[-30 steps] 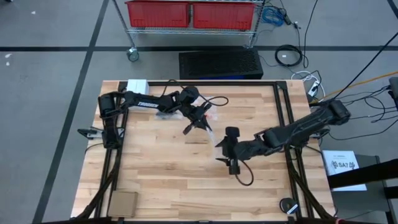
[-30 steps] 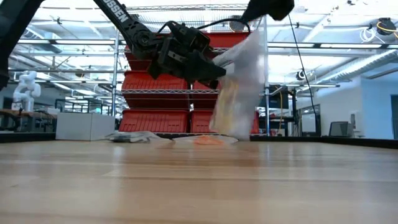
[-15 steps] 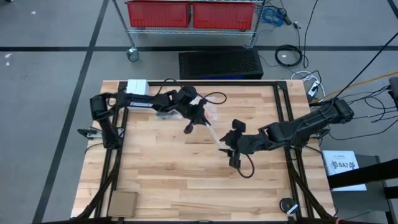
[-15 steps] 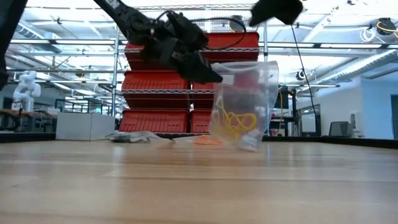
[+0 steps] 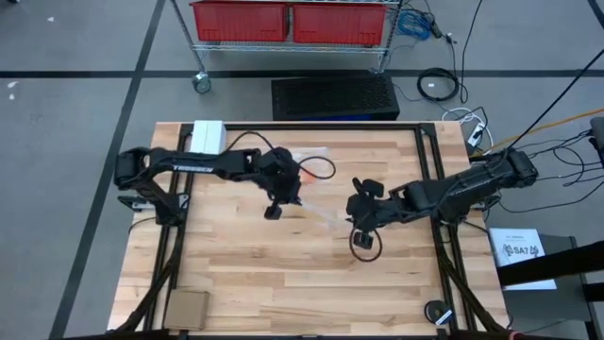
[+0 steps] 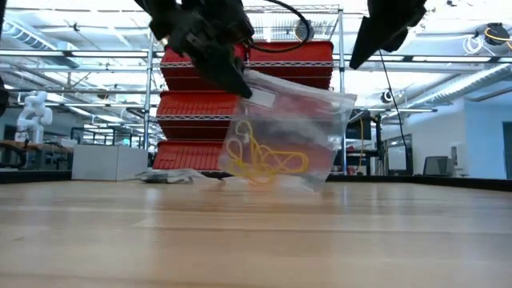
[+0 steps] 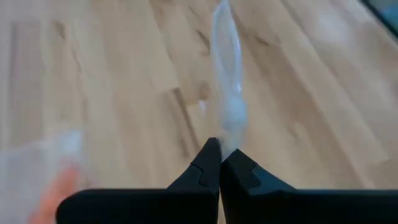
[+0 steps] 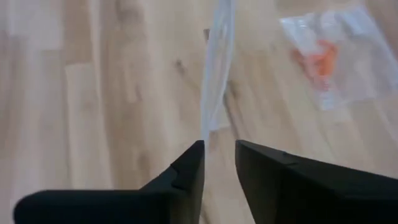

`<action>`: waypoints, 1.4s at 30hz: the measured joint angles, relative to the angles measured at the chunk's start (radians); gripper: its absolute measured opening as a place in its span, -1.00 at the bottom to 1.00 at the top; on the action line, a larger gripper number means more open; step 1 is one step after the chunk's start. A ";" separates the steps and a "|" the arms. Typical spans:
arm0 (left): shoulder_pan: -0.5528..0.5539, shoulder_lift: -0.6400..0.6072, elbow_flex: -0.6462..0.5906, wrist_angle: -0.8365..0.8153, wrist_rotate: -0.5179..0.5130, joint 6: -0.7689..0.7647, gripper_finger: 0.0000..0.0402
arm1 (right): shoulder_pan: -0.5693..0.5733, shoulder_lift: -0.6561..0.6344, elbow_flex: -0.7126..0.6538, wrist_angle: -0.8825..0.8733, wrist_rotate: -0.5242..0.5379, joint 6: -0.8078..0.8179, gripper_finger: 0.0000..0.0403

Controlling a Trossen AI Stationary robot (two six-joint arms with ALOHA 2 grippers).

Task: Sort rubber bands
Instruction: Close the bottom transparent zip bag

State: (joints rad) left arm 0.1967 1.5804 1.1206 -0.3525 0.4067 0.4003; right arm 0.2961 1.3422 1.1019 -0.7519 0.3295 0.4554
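Pinched tight on one top corner of a clear plastic zip bag (image 6: 284, 132), the left gripper (image 6: 238, 84) holds that bag up over the middle of the pale wooden plank table (image 5: 236, 255), its two dark fingers (image 7: 208, 165) pressed together with the film caught between them. Inside the bag sits a tangle of thin yellowish rubber bands (image 6: 264, 156), low in the pouch, whose bottom edge hangs close to the tabletop. Across from it, the right gripper (image 8: 217, 155) sits at the bag's other upper corner, fingers narrowly parted; the film edge hangs just short of and below them, not gripped. Farther back on the table lies a second clear bag (image 8: 329, 56) with small orange rubber bands (image 8: 320, 59) in it, flat on the wood.
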 joint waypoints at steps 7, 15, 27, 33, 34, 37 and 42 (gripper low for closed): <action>-0.059 -0.011 0.000 -0.086 -0.181 -0.107 -1.00 | -0.040 0.001 -0.035 0.206 -0.167 -0.054 -0.73; -0.101 -0.007 0.000 -0.097 -0.337 -0.133 -1.00 | -0.062 0.135 -0.079 0.564 0.033 -0.206 -0.68; -0.112 -0.007 0.000 -0.085 -0.337 -0.134 -1.00 | -0.117 0.318 -0.079 0.833 0.163 -0.254 -0.18; -0.112 -0.007 0.000 -0.082 -0.337 -0.134 -1.00 | -0.145 0.351 -0.079 0.896 0.172 -0.257 -0.24; -0.112 -0.007 0.000 -0.082 -0.337 -0.134 -1.00 | -0.148 0.351 -0.079 0.896 0.171 -0.256 -0.28; -0.112 -0.007 0.000 -0.081 -0.337 -0.133 -1.00 | -0.154 0.351 -0.079 0.895 0.170 -0.257 -0.47; -0.111 -0.006 0.000 -0.065 -0.337 -0.133 -1.00 | -0.153 0.351 -0.079 0.878 0.142 -0.236 -0.91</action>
State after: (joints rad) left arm 0.0860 1.5740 1.1206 -0.4175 0.0696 0.2674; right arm 0.1429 1.6928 1.0229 0.1260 0.4713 0.2189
